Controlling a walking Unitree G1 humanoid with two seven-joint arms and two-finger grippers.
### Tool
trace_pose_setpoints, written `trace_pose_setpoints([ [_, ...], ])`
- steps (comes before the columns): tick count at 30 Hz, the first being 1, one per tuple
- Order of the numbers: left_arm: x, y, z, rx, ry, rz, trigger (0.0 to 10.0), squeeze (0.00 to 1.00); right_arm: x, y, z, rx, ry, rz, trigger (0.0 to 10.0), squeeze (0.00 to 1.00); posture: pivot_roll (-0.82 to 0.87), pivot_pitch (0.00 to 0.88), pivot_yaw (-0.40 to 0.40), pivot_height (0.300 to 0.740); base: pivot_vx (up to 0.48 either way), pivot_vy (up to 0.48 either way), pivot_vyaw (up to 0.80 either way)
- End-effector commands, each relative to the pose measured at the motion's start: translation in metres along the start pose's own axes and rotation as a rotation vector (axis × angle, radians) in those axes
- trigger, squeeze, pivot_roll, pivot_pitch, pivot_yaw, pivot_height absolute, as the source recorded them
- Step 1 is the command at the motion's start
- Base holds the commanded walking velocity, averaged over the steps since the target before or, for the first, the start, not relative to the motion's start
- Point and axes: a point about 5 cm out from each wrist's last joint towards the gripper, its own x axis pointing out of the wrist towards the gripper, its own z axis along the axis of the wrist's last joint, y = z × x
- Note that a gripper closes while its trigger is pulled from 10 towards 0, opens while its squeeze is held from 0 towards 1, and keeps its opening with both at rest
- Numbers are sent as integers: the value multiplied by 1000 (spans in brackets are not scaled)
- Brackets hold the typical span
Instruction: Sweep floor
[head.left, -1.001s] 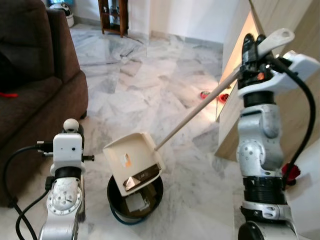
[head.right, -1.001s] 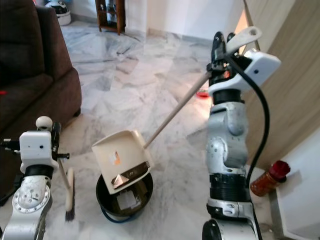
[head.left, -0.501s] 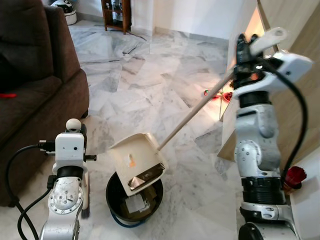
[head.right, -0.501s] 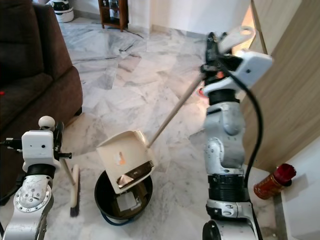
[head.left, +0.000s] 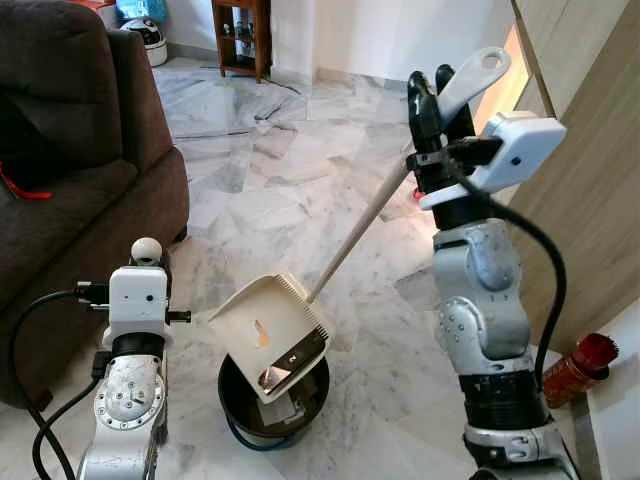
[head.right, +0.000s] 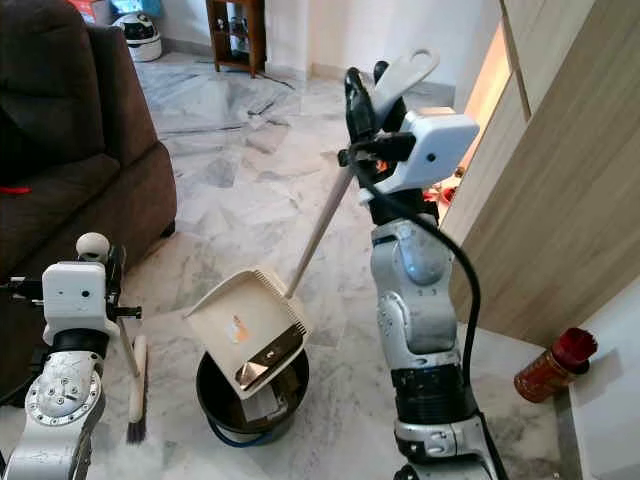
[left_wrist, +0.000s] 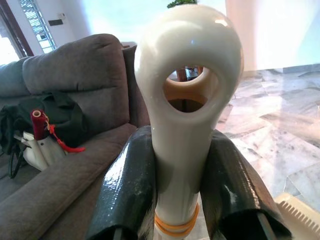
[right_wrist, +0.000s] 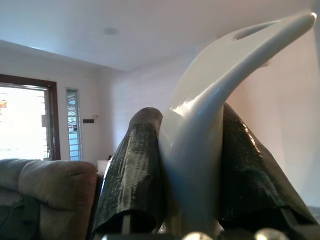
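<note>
right gripper (head.left: 432, 88): raised, clamped on dustpan handle (head.left: 360, 228) | dustpan (head.right: 247, 329): tilted over black bin (head.right: 218, 400) on marble floor (head.left: 270, 180) | left gripper (left_wrist: 175, 195): clenched on broom handle (left_wrist: 185, 105), near sofa (head.left: 70, 170) | broom head (head.right: 135, 395): on floor

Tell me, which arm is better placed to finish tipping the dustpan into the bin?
The right. Its gripper grips the long handle of the dustpan, tilted over the bin. The left gripper holds the broom beside it.
</note>
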Motion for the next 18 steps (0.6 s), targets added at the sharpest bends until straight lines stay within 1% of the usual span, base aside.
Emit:
trace_pose_setpoints([
  [1,1,-1,10,-1,-62,-8,10000,0,3,21,18,-3,-112,58,10000,0,45,51,-48,740,0,0,0],
  [2,1,-1,10,-1,-62,-8,10000,0,3,21,18,-3,-112,58,10000,0,45,51,-48,740,0,0,0],
  [4,1,-1,10,-2,-65,-5,10000,0,2,42,20,-16,-133,109,10000,0,47,51,-50,740,0,0,0],
  [7,1,-1,10,-2,-66,-4,10000,0,1,55,21,-31,-150,152,10000,0,47,52,-50,740,0,0,0],
  [9,1,-1,11,-3,-67,-2,10000,0,-2,67,23,-28,-160,192,10000,0,46,54,-52,740,0,0,0],
  [13,2,-1,11,-5,-68,0,10000,0,-7,85,26,-32,-179,256,10000,0,44,57,-54,740,0,0,0],
  [17,2,-1,11,-5,-68,1,10000,0,-9,89,28,-56,-196,264,10000,0,44,61,-54,740,0,0,0],
  [18,2,-1,11,-4,-68,1,10000,0,-10,92,29,-83,-209,274,10000,0,44,61,-53,740,0,0,0],
])
